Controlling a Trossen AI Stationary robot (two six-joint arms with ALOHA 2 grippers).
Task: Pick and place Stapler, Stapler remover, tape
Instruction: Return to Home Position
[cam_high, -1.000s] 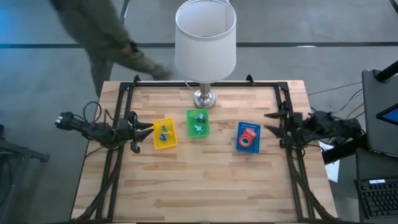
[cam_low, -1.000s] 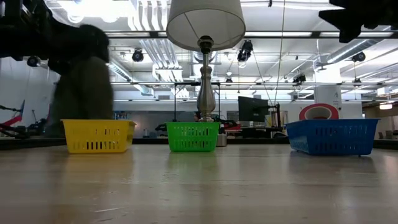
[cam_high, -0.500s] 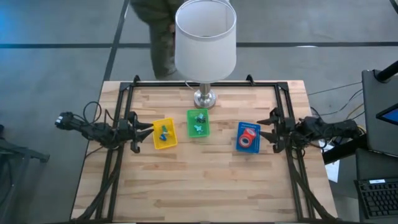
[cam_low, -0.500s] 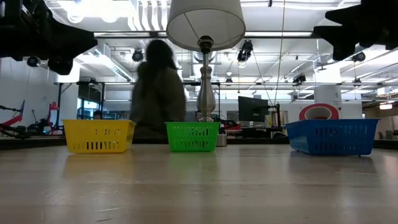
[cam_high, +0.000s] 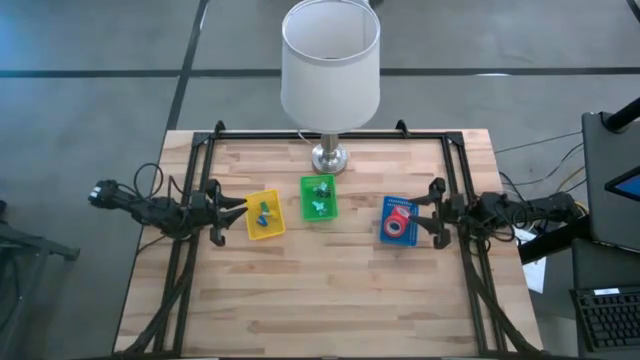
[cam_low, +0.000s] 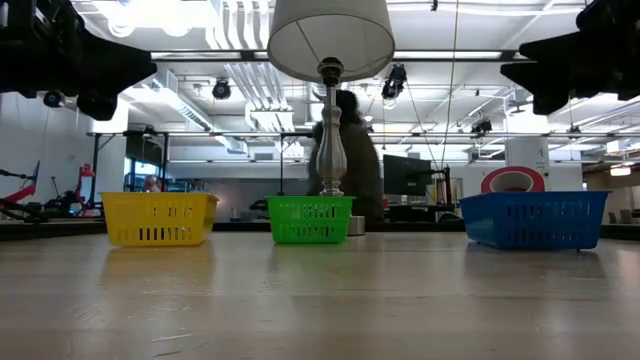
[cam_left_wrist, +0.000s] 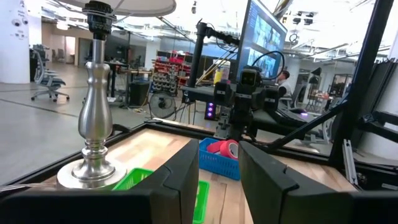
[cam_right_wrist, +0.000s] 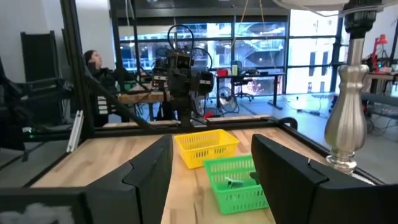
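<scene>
The tape (cam_high: 400, 215) consists of red ring-shaped rolls with pale cores. The rolls lie together inside the blue bin (cam_high: 384, 232), on the table's right side. The right gripper (cam_high: 433, 212) sits just beside this bin, fingers spread wide, holding nothing. The left gripper (cam_high: 230, 212) sits beside the yellow bin (cam_high: 252, 226), fingers parted, holding nothing.

We log colours only. Tabletop (cam_high: 330, 300): pale wood, plank-strip pattern w/ brown streaks. Yellow bin (cam_high: 252, 226), green bin (cam_high: 319, 183), blue bin (cam_high: 386, 234), all w/ slotted walls. Tape (cam_high: 399, 216): red/pink, pale cores. Small items (cam_high: 262, 211) in yellow bin: blue, green. Lamp shade (cam_high: 331, 60) white; lamp stem (cam_low: 330, 150) polished silver. Left claw (cam_high: 232, 212) & right claw (cam_high: 436, 213): black.
</scene>
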